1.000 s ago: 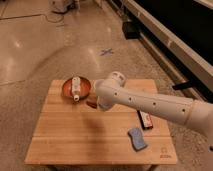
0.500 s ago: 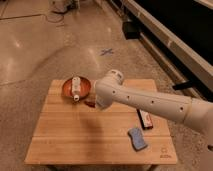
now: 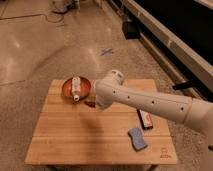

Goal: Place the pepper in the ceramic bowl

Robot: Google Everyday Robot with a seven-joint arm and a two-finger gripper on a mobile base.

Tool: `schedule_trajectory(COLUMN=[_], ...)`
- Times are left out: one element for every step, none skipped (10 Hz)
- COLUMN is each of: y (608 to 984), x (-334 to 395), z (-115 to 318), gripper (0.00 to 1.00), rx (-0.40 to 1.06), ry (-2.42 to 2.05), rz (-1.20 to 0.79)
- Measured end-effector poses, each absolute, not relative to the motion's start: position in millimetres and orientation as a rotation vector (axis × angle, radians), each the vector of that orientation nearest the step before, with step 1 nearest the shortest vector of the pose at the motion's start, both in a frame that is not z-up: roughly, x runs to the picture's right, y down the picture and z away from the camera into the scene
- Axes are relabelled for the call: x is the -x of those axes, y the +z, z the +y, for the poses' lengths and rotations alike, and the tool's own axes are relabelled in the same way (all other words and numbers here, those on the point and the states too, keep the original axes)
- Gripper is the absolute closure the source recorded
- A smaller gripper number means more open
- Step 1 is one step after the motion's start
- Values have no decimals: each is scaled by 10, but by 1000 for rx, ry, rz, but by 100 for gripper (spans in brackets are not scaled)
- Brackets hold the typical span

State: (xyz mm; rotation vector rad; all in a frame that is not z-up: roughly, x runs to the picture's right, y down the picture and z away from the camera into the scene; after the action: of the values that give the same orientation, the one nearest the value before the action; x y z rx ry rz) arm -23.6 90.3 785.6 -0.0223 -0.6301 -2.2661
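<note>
The orange-brown ceramic bowl (image 3: pixel 68 89) sits at the back left of the wooden table (image 3: pixel 75 135). A white bottle (image 3: pixel 76 88) lies on its side in the bowl. The small dark red pepper (image 3: pixel 89 104) shows just beside the bowl's front right rim, at the tip of my arm. My gripper (image 3: pixel 96 102) is at that spot, mostly hidden behind my white wrist and forearm (image 3: pixel 140 102), which reaches in from the right. I cannot see whether the pepper is held or rests on the table.
A blue sponge-like block (image 3: pixel 137 138) lies at the front right of the table. A black, white and red flat bar (image 3: pixel 145 119) lies behind it. The table stands on a polished floor with a blue cross mark (image 3: pixel 106 51).
My arm has shifted slightly left toward the bowl. The pepper stays at the bowl's front right rim.
</note>
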Motion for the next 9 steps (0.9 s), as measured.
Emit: schedule_trajectory(y=[7875, 7923, 7974, 8025, 8124, 8229, 8336, 8425, 8545], x=[278, 381, 460, 503, 529, 539, 556, 572, 586], z=[820, 690, 596, 518, 413, 334, 264, 208, 113], gripper=[100, 100, 100, 100, 100, 100, 100, 100, 100], rx=[11, -11, -25, -30, -24, -9, 6, 19, 37], ry=[-2270, -2282, -2295, -2307, -2325, -2342, -2355, -2363, -2369], rz=[-616, -599, -588, -578, -563, -552, -544, -537, -526])
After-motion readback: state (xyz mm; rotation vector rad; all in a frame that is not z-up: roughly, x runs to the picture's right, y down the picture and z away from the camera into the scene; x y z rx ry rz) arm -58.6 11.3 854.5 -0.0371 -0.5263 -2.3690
